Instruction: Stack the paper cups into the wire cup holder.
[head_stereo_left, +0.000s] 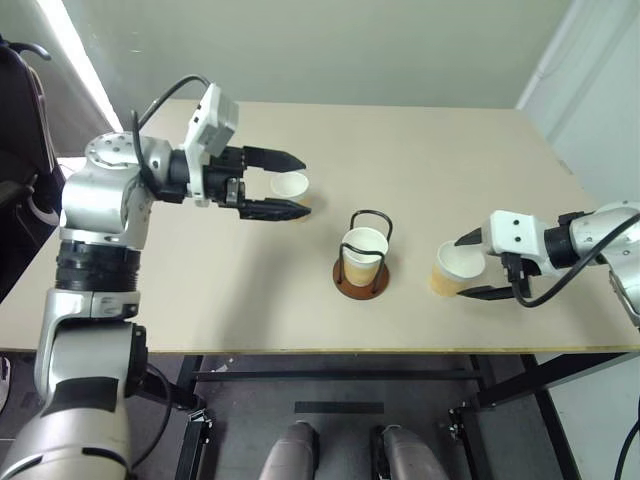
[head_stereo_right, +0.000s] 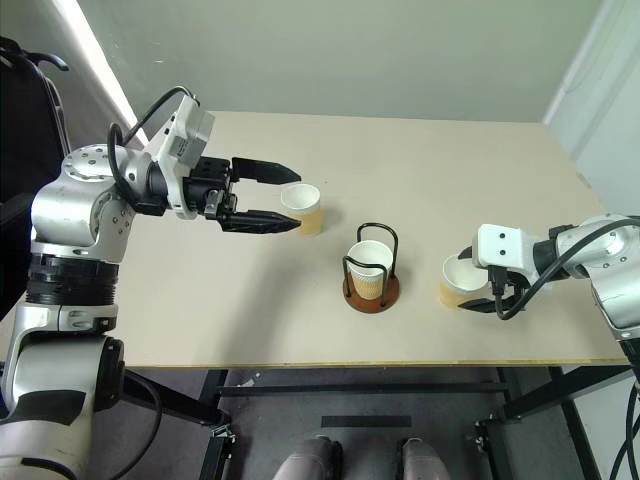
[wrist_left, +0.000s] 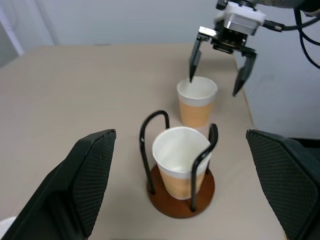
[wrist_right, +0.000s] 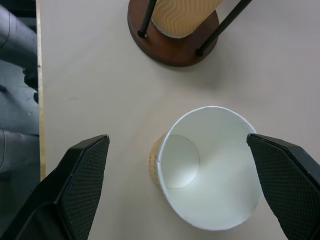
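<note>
Tan paper cup (wrist_right: 207, 167) between right claw (head_stereo_right: 478, 281) fingers

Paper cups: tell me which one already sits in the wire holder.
The middle cup, inside the wire cup holder. The other two stand on the bare table.

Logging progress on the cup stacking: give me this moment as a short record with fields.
holder: wire cup holder with round brown base and black loops, mid-table
in holder: one tan paper cup, white inside, upright
left cup: tan paper cup, upright on the table, beside the left claw's fingertips
right cup: tan paper cup, upright on the table, between the right claw's fingers
left claw: open, holding nothing
right claw: open, straddling the right cup, not closed on it
stacked: one of three
</note>
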